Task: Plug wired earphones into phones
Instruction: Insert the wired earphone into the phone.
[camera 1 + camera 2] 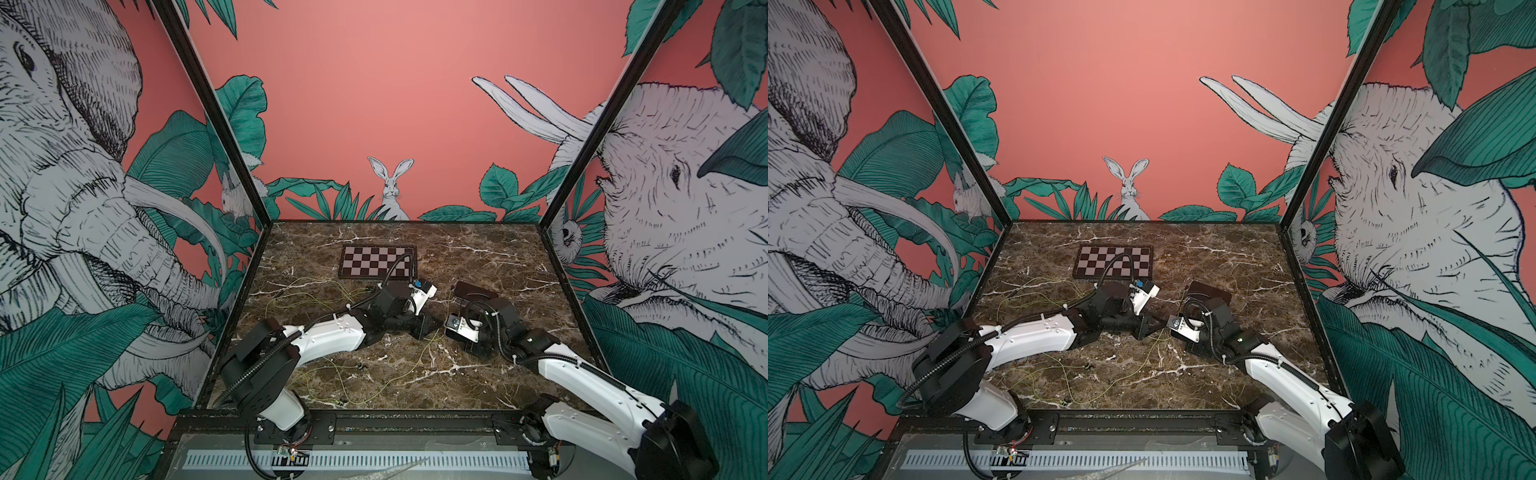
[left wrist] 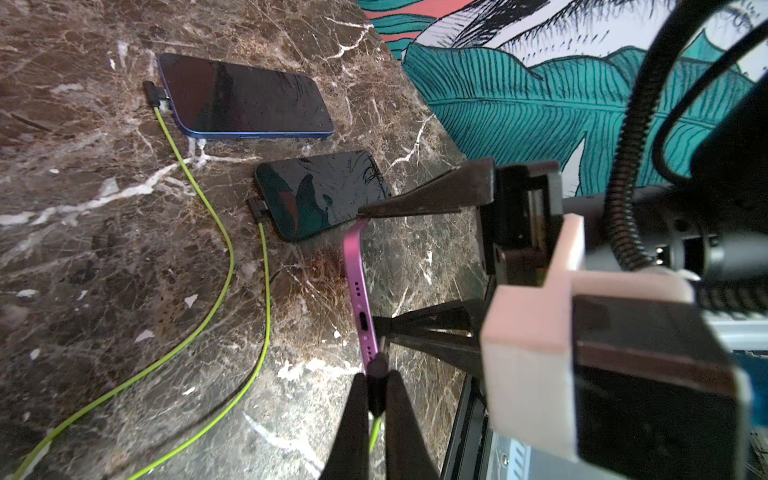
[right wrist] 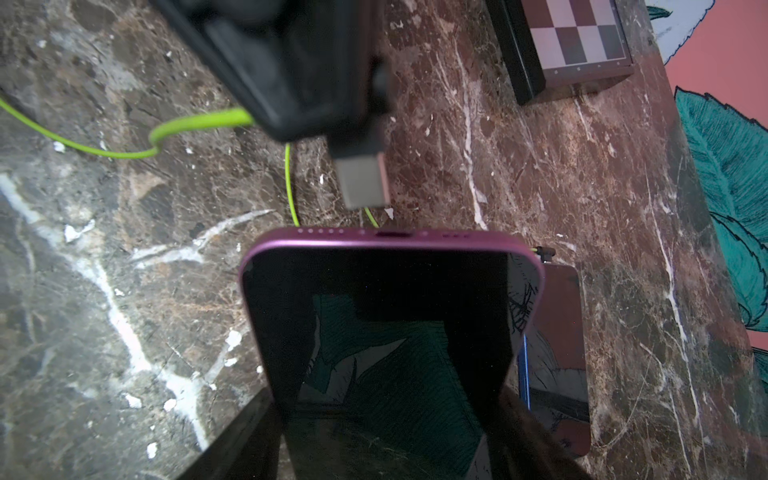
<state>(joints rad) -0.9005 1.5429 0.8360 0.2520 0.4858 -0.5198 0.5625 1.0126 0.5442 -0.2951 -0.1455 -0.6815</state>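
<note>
While left gripper (image 2: 376, 374) sits closed on the stiff plug (image 3: 361, 174), right gripper (image 3: 382, 436) holds 1 probably slick phone (image 3: 374, 324) wide by its sides; cord (image 3: 195, 121) limp.

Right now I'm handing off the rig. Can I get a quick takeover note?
Left gripper: shut on the third USB-C plug, tip close to the port but not in.
Right gripper: shut on the purple phone, held tilted, port end towards the plug.
Done: blue-edged phone and dark phone lie flat, each with a plug in.
Left: line up the plug and seat it in the purple phone.
</note>
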